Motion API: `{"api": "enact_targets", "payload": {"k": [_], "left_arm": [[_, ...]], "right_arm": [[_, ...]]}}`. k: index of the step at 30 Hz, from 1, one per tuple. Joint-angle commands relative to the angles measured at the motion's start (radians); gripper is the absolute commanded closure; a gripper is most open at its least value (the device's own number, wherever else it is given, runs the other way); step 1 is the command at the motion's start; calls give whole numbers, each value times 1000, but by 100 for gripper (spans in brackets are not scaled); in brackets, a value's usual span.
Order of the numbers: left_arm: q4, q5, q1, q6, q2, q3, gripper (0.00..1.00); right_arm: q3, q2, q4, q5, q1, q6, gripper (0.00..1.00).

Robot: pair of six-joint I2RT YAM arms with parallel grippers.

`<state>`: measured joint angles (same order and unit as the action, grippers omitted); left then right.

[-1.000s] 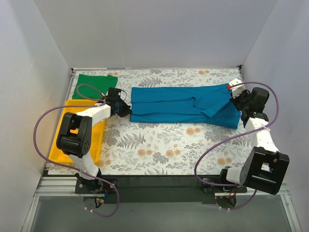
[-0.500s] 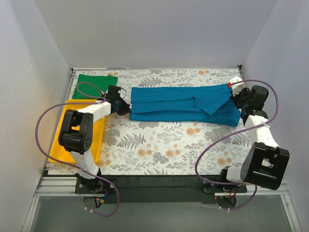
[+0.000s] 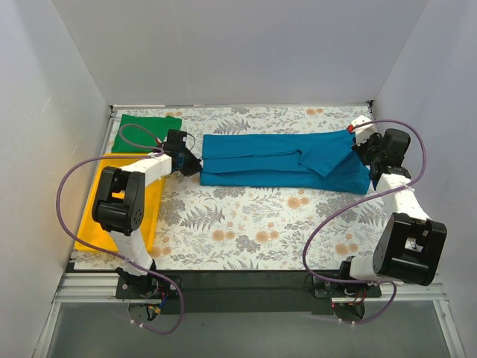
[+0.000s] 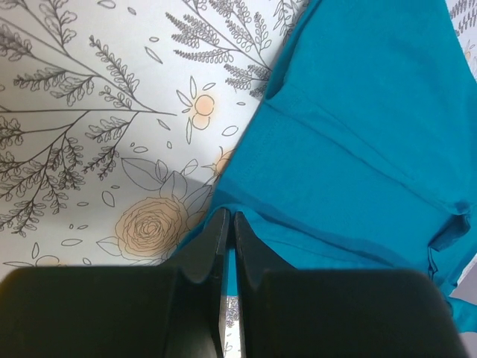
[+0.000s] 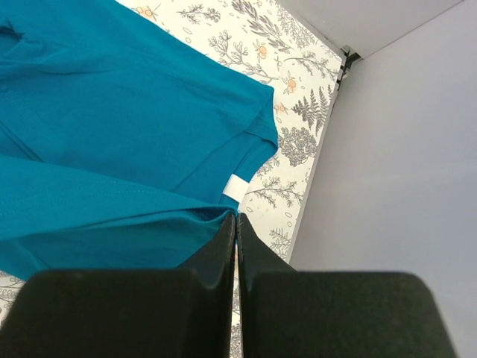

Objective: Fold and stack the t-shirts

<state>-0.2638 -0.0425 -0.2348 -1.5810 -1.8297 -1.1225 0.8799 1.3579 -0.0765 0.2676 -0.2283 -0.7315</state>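
Top external view: my left gripper [image 3: 194, 165] and right gripper [image 3: 357, 147], each pressed together, pinch opposite ends of the teal t-shirt [image 3: 276, 160] lying stretched between them; the green t-shirt [image 3: 145, 125] lies at far left.

This is a robotics lab cell, not anyone's home. Plain white panels [image 3: 238, 52] box in the table [image 3: 246, 224] beyond the jaws and out to either side of them. Behind the jaws, two white-and-black arms [image 3: 119, 201] are bolted to a bare metal rail [image 3: 89, 282], with purple cables [image 3: 59, 205] looping loose. Only the floral table cover looks homely.
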Motion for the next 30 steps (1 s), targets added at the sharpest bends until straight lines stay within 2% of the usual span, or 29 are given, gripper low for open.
{"api": "enact_targets", "payload": {"k": [1, 7, 10, 12, 15, 23, 30], "left_arm": [[-12, -5, 9, 22, -17, -45, 100], [-17, -25, 17, 27, -29, -66, 100], [-15, -63, 28, 52, -37, -80, 83], [-14, -94, 38, 70, -34, -85, 65], [18, -89, 45, 99, 13, -65, 50], [118, -106, 63, 243, 280, 56, 42], [89, -166, 74, 366, 484, 196, 41]], "right_arm": [[51, 12, -51, -14, 6, 15, 99], [53, 23, -51, -16, 15, 15, 99], [53, 29, -51, -19, 21, 14, 99], [50, 30, -51, -19, 26, 14, 99], [45, 32, -51, -19, 38, 12, 99], [59, 40, -52, -44, 58, 12, 99], [85, 61, -57, -77, 61, 32, 99]]}}
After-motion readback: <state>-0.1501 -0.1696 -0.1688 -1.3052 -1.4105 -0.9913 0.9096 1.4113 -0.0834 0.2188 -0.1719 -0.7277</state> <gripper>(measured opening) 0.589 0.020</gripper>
